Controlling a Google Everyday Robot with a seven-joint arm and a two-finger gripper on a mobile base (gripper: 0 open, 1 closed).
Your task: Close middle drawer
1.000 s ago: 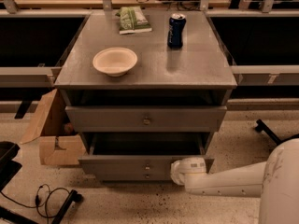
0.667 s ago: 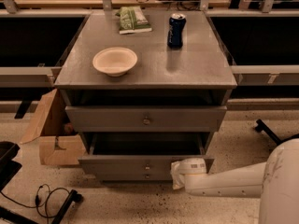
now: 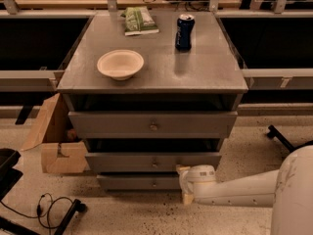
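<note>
The grey cabinet has three drawers. The middle drawer has a flat grey front and a small round knob. It stands out only a little, with a dark gap above its front. My gripper, on the white arm reaching in from the lower right, sits at the right end of that drawer front. It looks to be touching the front. The top drawer and the lowest drawer are above and below it.
On the cabinet top are a white bowl, a blue can and a green packet. A cardboard box stands at the cabinet's left. Black cables lie on the floor, and a chair leg is at the right.
The middle drawer has slid back into the cabinet, and its open grey interior no longer shows. My gripper has stayed in about the same place.
</note>
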